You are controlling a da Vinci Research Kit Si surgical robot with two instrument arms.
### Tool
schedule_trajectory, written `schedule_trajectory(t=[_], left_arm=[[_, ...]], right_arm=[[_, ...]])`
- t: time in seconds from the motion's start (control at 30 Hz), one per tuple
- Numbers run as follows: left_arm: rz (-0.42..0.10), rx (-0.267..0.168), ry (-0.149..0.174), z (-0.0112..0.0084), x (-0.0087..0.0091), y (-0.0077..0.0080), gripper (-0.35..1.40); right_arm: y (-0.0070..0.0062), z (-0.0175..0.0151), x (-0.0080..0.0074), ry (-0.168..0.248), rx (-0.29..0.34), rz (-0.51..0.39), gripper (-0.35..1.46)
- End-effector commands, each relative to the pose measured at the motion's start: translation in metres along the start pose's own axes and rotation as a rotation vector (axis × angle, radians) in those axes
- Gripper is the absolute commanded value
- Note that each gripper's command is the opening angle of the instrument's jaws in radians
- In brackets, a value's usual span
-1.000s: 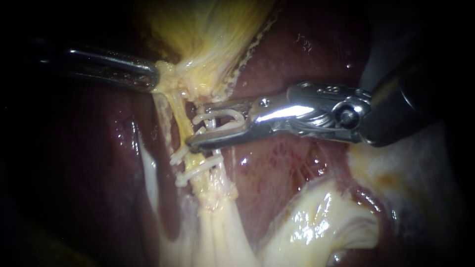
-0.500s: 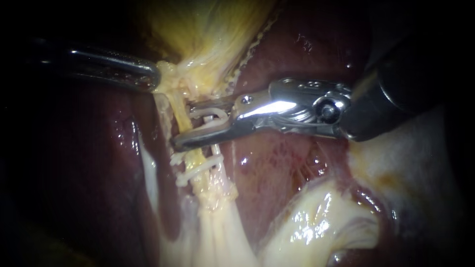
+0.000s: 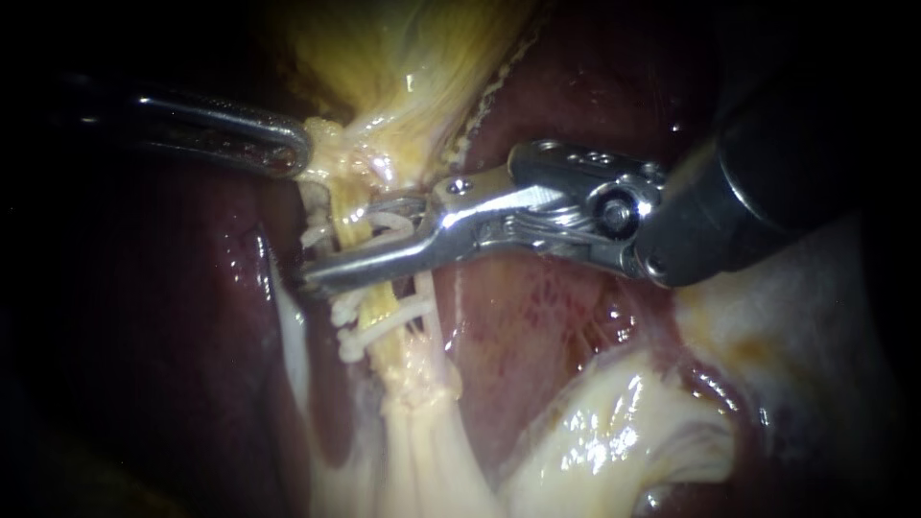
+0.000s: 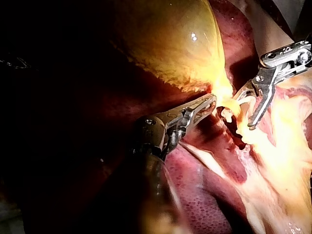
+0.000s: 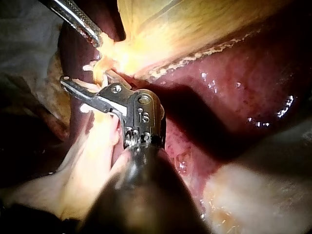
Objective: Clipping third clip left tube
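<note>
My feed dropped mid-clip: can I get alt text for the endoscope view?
The right instrument holds an open clip astride the tube, just above two set clips on it. The left instrument grips the gallbladder near its neck, with dark liver around.
</note>
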Motion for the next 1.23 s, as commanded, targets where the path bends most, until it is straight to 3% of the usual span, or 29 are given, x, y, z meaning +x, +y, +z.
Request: schedule_trajectory(t=[0.03, 0.3, 0.53, 0.63, 1.23], left_arm=[[0.0, 0.0, 0.0, 0.0, 0.0, 0.0, -0.35], [0.0, 0.0, 0.0, 0.0, 0.0, 0.0, -0.35], [0.0, 0.001, 0.0, 0.0, 0.0, 0.0001, -0.35], [0.0, 0.001, 0.0, 0.0, 0.0, 0.0001, -0.35], [0.0, 0.001, 0.0, 0.0, 0.0, 0.0002, -0.35]], right_arm=[[0.0, 0.0002, 0.0002, 0.002, 0.001, 0.001, 0.44], [0.0006, 0.0009, 0.0005, 0.02, -0.018, 0.025, 0.34], [0.0008, 0.0004, 0.0005, 0.03, -0.034, 0.049, -0.06], [0.0008, 0.0002, 0.0005, 0.029, -0.033, 0.049, -0.35], [0.0011, -0.0003, 0.0, 0.038, -0.045, 0.046, -0.35]])
